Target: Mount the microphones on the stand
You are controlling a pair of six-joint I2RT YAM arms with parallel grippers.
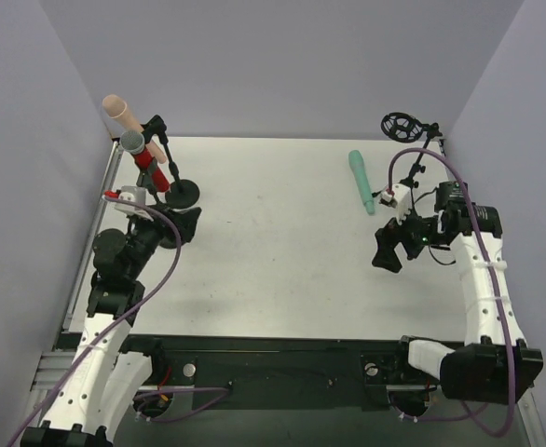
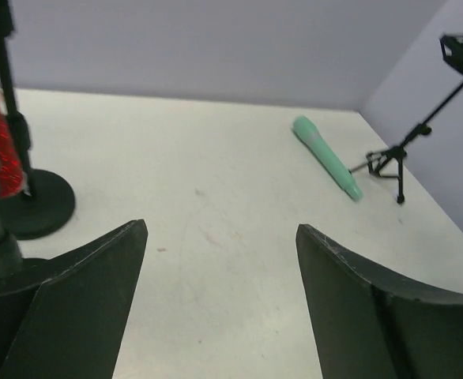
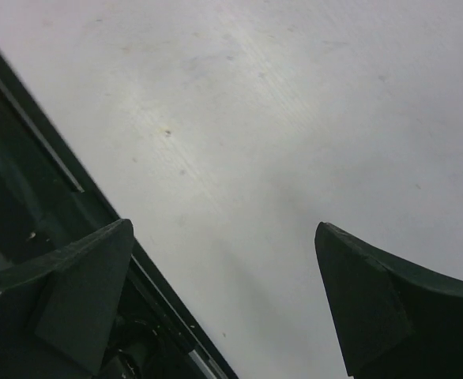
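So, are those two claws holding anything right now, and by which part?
Nothing is held. The left gripper and the right gripper both stand open and empty.

- The left arm point(image 1: 96, 326) rises from its base at the near left corner of the tabletop point(image 1: 282, 242) and reaches forward along the left edge, white links ending in a black wrist.
- The left gripper point(image 1: 182, 226) points inward and slightly toward the far edge. In the wrist view its two dark fingers point(image 2: 97, 300) stand wide apart with nothing between them.
- The right arm point(image 1: 483, 279) climbs from the near right corner along the right edge, then bends at the wrist to point inward.
- The right gripper point(image 1: 389, 247) hangs over the right part of the tabletop, tilted downward. Its fingers point(image 3: 81, 292) are spread wide and hold nothing.
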